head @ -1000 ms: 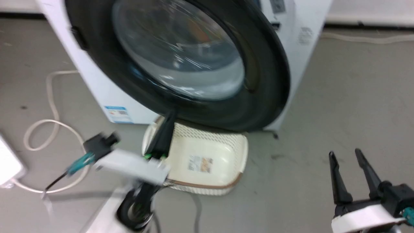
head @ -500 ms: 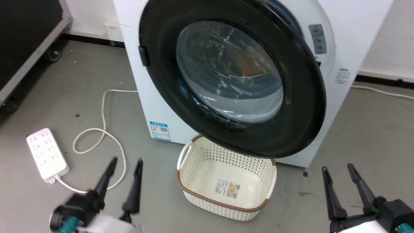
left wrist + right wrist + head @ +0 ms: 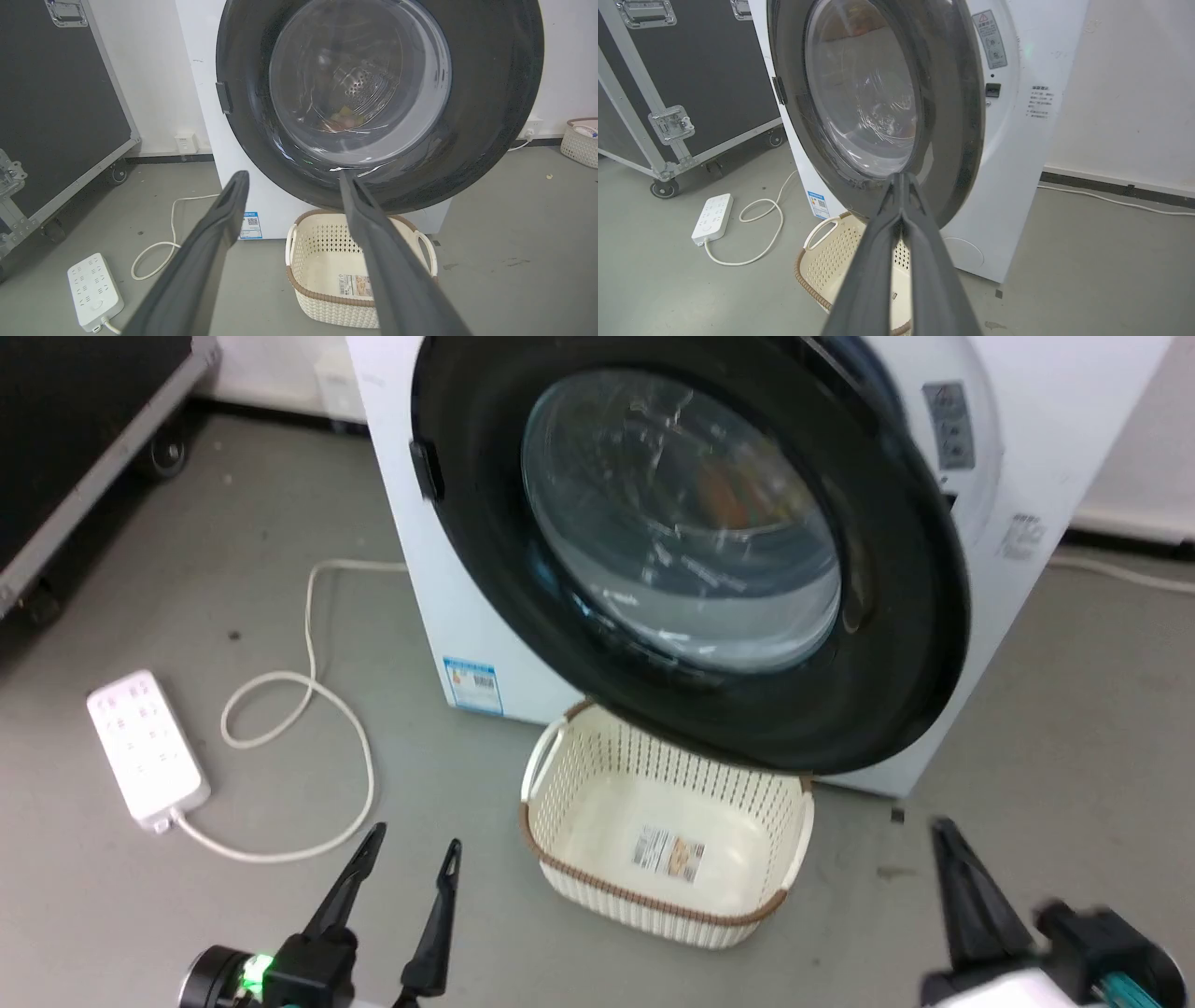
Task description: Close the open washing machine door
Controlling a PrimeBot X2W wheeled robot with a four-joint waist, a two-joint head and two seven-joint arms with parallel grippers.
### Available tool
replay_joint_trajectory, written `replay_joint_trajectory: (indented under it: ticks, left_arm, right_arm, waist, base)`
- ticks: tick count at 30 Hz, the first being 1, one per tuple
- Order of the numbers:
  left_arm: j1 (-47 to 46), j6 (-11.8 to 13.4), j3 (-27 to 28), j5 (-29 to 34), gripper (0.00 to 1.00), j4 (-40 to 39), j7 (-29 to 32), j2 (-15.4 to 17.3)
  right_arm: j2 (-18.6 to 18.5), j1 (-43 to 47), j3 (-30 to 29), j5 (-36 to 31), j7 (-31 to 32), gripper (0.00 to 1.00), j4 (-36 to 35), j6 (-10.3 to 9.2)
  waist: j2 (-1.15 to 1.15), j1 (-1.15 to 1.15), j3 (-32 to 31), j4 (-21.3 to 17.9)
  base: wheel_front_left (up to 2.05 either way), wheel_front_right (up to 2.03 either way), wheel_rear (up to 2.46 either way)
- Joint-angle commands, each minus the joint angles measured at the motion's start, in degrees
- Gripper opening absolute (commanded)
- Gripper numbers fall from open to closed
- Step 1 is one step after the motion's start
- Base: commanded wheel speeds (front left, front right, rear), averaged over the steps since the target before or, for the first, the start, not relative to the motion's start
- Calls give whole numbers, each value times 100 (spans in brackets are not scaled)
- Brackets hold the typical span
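Grey floor (image 3: 1074, 709) bears washing machine (image 3: 457, 607), cream basket (image 3: 644, 915), power strip (image 3: 145, 747), cable (image 3: 309, 616)

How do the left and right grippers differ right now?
Left gripper is open wide; right gripper is shut, closed to a point. Left gripper faces the washing machine door squarely; right gripper sees it at an angle. Both hold nothing and touch nothing.

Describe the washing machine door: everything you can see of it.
The large round washing machine door has a wide, glossy black plastic rim around a bulging clear glass bowl, with a small black tab on its left edge. It stands ajar, swung out from the big white front-loading washing machine, its lower edge over a cream perforated basket on the floor. Neither the left gripper nor the right gripper touches it.
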Motion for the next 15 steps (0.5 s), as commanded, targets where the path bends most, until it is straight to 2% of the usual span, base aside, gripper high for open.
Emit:
replay_joint_trajectory:
  ticks: [1,4,9,15]
  left_arm:
    - [-71,-21,-6,65,100,-43,-24,-65]
    - [-225,-49,24,112,100,-96,-25,-179]
    - [-537,-143,73,176,100,-144,-25,-344]
    - [-859,-272,167,227,100,-183,-25,-509]
  right_arm:
    - [2,-203,107,-128,71,0,-91,5]
    - [-107,-629,372,-288,309,0,-181,5]
    - [-701,-1661,713,-105,743,0,-77,5]
    - [-1365,-2951,690,376,1059,0,394,5]
  waist:
    - [0,0,256,41]
    - [0,0,618,94]
    - [0,0,1240,195]
    - [0,0,1813,327]
  base:
    - [0,0,0]
    - [0,0,0]
    - [0,0,0]
    - [0,0,0]
